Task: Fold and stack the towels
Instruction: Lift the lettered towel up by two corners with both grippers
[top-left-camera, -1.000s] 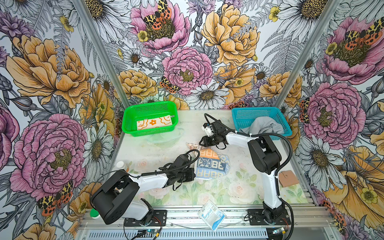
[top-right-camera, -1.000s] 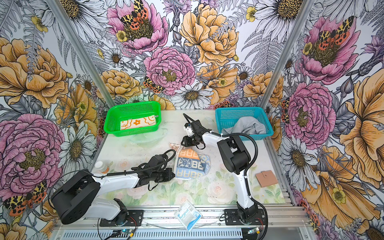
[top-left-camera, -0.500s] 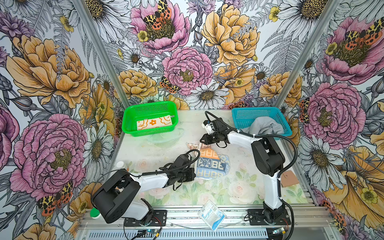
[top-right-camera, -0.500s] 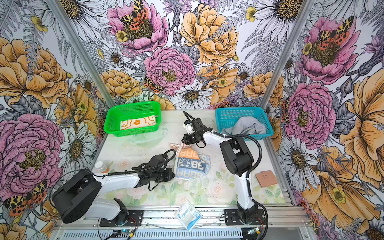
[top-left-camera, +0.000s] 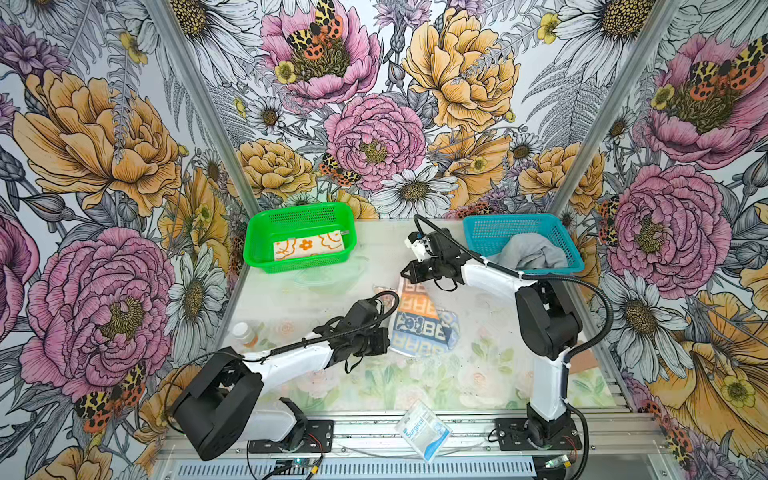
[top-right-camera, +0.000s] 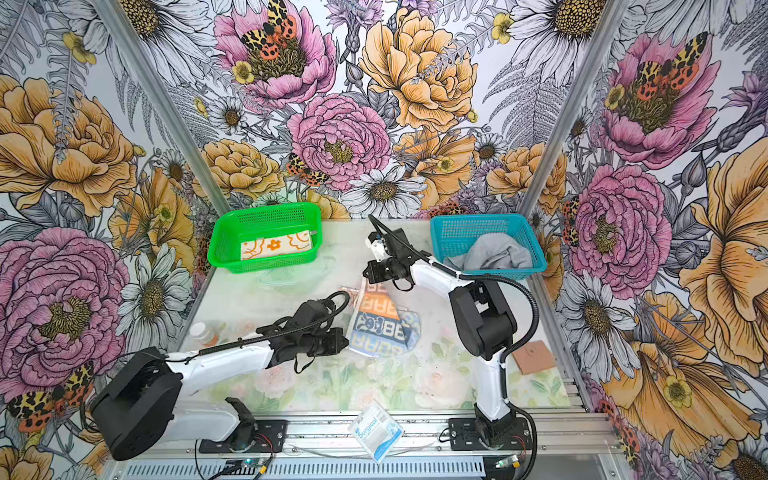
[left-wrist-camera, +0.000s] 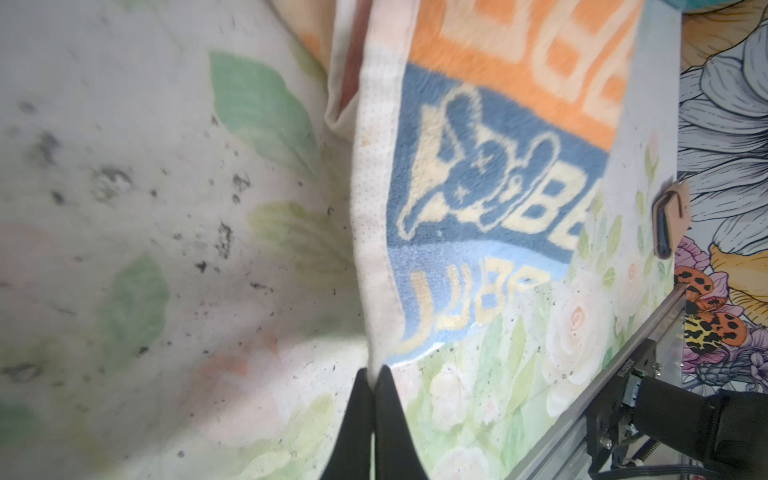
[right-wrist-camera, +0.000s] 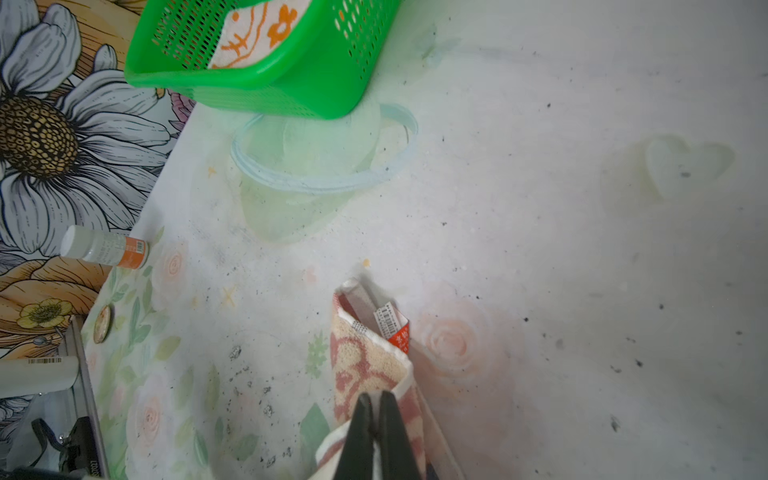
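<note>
One table (top-left-camera: 478, 374) carries two baskets and three towels. The green basket (top-left-camera: 253, 249) at the back left holds the folded flower towel (top-left-camera: 309, 246). The blue basket (top-left-camera: 515, 220) at the back right holds the crumpled grey towel (top-left-camera: 528, 253). The lettered towel (top-left-camera: 419, 324) lies mid-table between two grippers. The left gripper (left-wrist-camera: 374, 376) is clamped tight on its near corner, and the right gripper (right-wrist-camera: 377, 399) is pinched closed on its far corner.

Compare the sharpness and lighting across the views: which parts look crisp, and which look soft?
In both top views: even light, no hard shadows, the Surgical packet lettering readable. In the left wrist view: the table smeared soft, the RABBIT towel slightly fuzzy. In the right wrist view: the green basket mesh and the barcode tag crisp.
</note>
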